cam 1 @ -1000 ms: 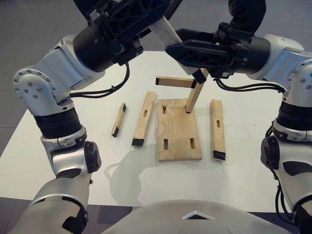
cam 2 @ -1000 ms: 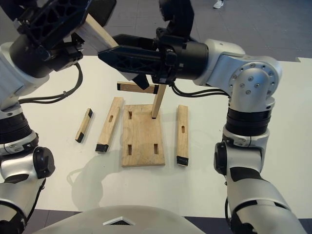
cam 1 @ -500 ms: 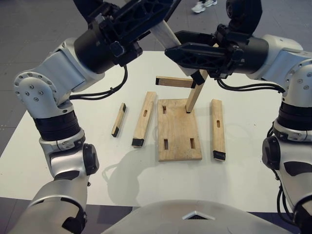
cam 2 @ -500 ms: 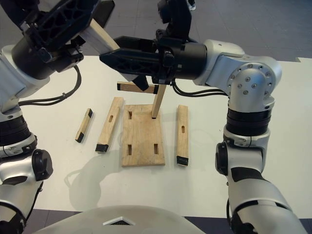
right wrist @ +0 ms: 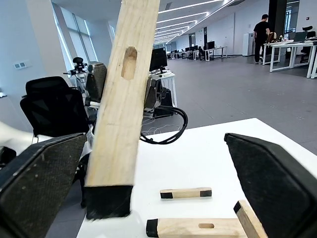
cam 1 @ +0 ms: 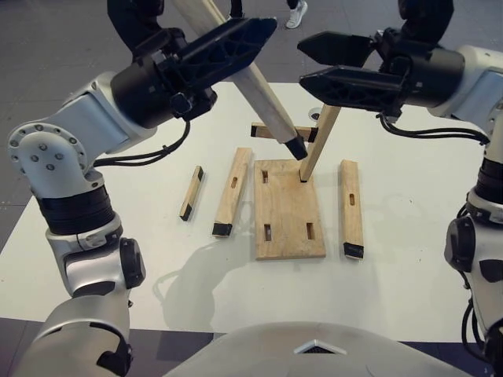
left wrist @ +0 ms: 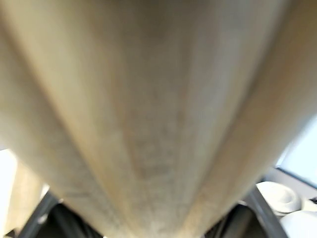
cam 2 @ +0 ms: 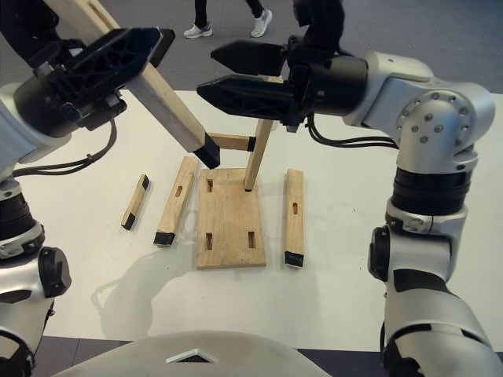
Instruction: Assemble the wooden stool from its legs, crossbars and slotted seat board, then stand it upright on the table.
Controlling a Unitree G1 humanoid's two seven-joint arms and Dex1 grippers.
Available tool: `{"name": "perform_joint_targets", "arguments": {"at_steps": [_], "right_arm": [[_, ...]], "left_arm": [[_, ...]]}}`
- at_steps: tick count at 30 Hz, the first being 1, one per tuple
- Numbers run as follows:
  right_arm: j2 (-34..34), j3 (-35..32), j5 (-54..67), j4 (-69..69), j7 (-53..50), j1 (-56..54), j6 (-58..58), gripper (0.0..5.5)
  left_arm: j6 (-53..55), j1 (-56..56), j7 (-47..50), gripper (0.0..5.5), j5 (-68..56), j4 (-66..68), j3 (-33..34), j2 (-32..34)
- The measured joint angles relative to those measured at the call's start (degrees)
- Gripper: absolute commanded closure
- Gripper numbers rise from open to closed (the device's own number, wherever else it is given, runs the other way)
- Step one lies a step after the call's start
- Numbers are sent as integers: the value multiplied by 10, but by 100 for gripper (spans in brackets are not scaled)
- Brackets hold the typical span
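Observation:
My left gripper (cam 1: 247, 47) is shut on a long wooden leg (cam 1: 263, 90), which slants down; its black tip (cam 1: 296, 148) hangs high above the slotted seat board (cam 1: 287, 208). Up close, the leg (left wrist: 148, 124) spans the left wrist view. A second leg (cam 1: 318, 145) stands tilted in the board's far right slot, with a crossbar (cam 1: 271, 130) sticking out to its left. My right gripper (cam 1: 302, 59) is open above that standing leg, touching nothing. Between its pads (right wrist: 270, 183) I see the held leg (right wrist: 121, 99).
Two loose legs lie flat beside the board, one on its left (cam 1: 233, 191) and one on its right (cam 1: 350, 208). A short crossbar (cam 1: 192, 192) lies further left. The white table (cam 1: 409, 259) has bare room in front and on the right.
My left arm swung the held leg down, so its black tip now hangs above the board. My right gripper drew back to the right, above the standing leg.

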Motion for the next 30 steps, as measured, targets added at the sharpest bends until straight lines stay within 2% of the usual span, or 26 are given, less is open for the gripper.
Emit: {"name": "perform_joint_targets", "arguments": {"at_steps": [4,8,10,16,30], "right_arm": [[-75,10,10,-127,41,146,22,40],[-143,100,-33,-252,75,300,6,40],[-162,151,-82,-258,87,337,-24,40],[-167,272,-223,-213,106,364,-121,40],[-144,301,-313,-123,136,333,-188,40]], "left_arm": [[-24,2,-43,345,64,10,7,24],[-38,6,-53,345,102,8,15,28],[-57,6,-52,345,138,9,8,28],[-94,5,-63,345,211,7,-22,8],[-93,19,-85,345,209,-20,-18,6]]}}
